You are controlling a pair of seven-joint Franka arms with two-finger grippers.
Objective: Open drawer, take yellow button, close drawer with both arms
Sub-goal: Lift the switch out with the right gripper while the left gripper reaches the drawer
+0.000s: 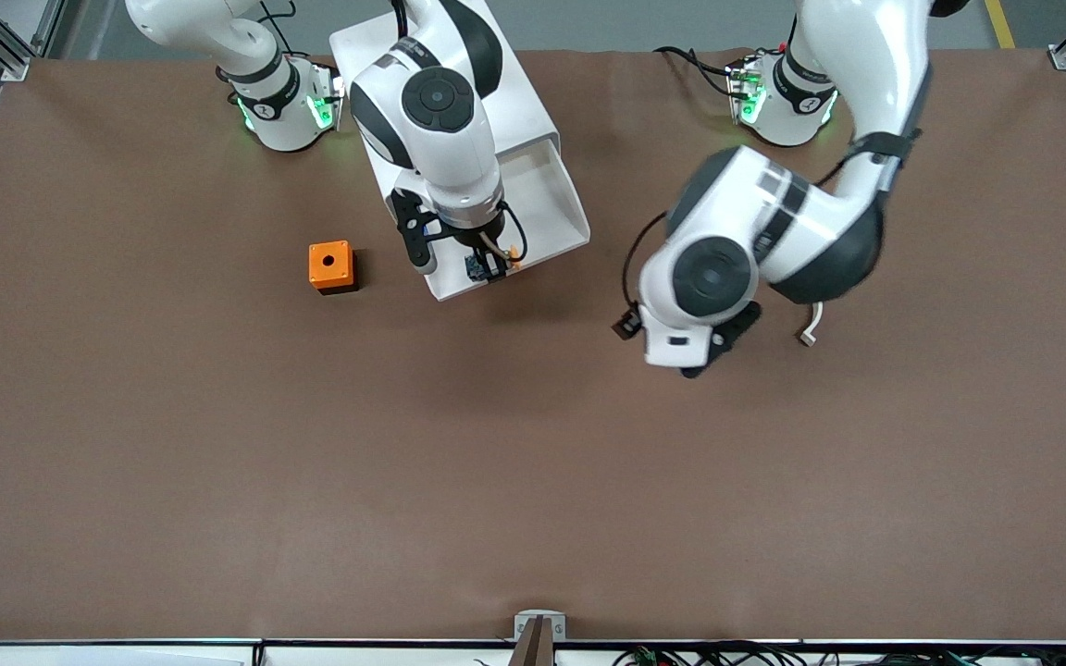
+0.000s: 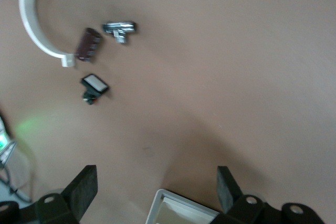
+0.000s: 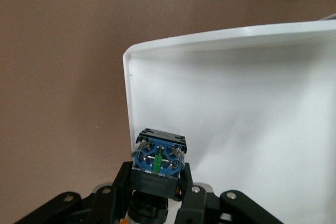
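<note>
While the right arm's bulk hides much of the pulled-out drawer [image 1: 559, 205] in the front view, the right claw [image 1: 489, 266] holds the button [image 1: 477, 268] in the air above it; an orange cube [image 1: 330, 266] rests on the brown surface [image 1: 533, 462].

Left wrist: left claw [image 2: 157, 190] spread wide above a surface with a few small items, a drawer corner cut off below.

Right wrist: the button's blue-grey body shows; its cap is mostly hidden.

The flat matte worktop [image 1: 218, 462] is uniform brown. The shallow plastic tray drawer [image 1: 559, 208] is plain white. The small push-button switch [image 3: 158, 161] has a blue-grey and black body with a green centre mark. The cube with a round hole [image 1: 330, 265] is orange. Both glossy arms are white with black joint bands; each base glows green.
</note>
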